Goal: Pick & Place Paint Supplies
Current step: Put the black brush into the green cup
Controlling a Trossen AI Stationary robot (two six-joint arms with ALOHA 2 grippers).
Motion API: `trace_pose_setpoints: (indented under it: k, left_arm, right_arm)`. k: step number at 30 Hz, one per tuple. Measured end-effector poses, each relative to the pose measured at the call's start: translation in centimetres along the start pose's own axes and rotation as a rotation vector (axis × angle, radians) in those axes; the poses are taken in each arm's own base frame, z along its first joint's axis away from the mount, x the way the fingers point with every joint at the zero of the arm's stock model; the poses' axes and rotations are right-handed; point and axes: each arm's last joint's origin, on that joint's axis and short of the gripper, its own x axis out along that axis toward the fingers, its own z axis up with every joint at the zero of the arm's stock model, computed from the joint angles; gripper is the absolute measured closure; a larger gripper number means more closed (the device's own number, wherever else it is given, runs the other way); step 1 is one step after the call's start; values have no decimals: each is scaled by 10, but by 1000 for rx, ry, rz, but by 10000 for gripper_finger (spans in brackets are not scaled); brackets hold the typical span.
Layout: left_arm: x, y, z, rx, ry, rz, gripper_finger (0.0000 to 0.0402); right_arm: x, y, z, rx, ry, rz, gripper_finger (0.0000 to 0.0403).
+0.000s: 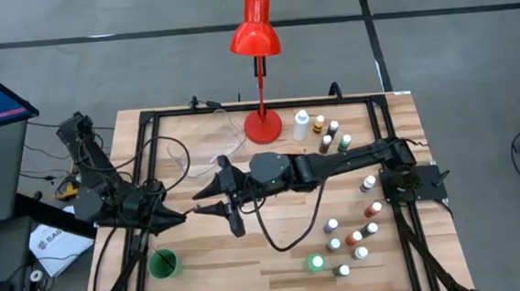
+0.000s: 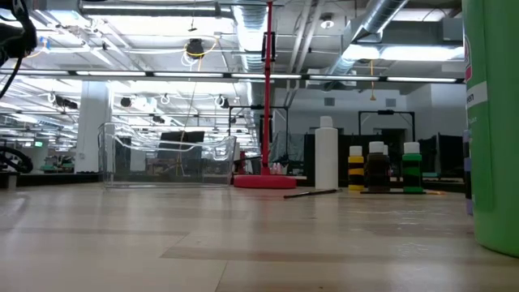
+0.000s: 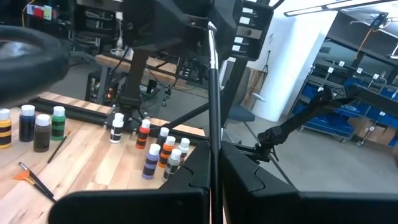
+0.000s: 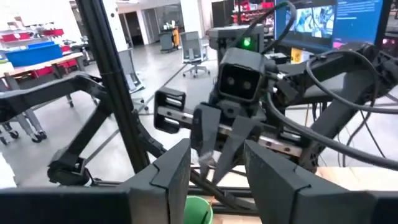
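Observation:
A thin dark brush (image 3: pixel 213 93) with a silver ferrule hangs in the air between my two grippers, above the table's left middle. My left gripper (image 3: pixel 214 163) (image 1: pixel 180 215) is shut on it. My right gripper (image 4: pixel 216 155) (image 1: pixel 202 203) faces it from the right, open, with a finger on each side of the brush's far end. Several small white-capped paint bottles (image 1: pixel 353 235) (image 3: pixel 160 158) stand on the right half of the table. More bottles (image 1: pixel 325 134) stand near the lamp. Three other brushes (image 3: pixel 34 178) (image 2: pixel 312 193) lie flat on the wood. My left gripper pinches the brush's dark handle (image 3: pixel 214 146) between its two fingers. It comes level from the table's left, and the brush runs on forward past the fingertips, along them. The brush is lifted clear of the table and points at my right gripper.
A red desk lamp (image 1: pixel 254 36) stands with its base (image 1: pixel 261 125) at the far middle. A green cup (image 1: pixel 163 262) (image 4: pixel 199 210) sits near the left front. A large green bottle (image 2: pixel 495 122) stands close to the low camera. Black frame rails (image 1: pixel 150 153) and cables cross the table.

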Motion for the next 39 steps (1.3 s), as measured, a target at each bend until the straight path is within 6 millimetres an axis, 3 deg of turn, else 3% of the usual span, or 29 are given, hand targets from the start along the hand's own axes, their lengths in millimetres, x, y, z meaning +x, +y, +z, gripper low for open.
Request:
trace_pose_setpoints:
  k: [11, 19, 31, 39]
  left_arm:
    - [0, 0, 0, 6, -1, 4, 399]
    - [0, 1, 1, -19, -13, 48, 386]
    - [-8, 6, 9, -91, -34, 23, 276]
    - [-21, 16, 24, -165, -74, -19, 236]
  right_arm:
    - [0, 0, -1, -24, 6, 0, 392]
    - [0, 0, 0, -19, 5, -5, 399]
    - [-3, 0, 2, -15, 17, -5, 402]
    - [-2, -3, -1, -9, 39, -8, 403]
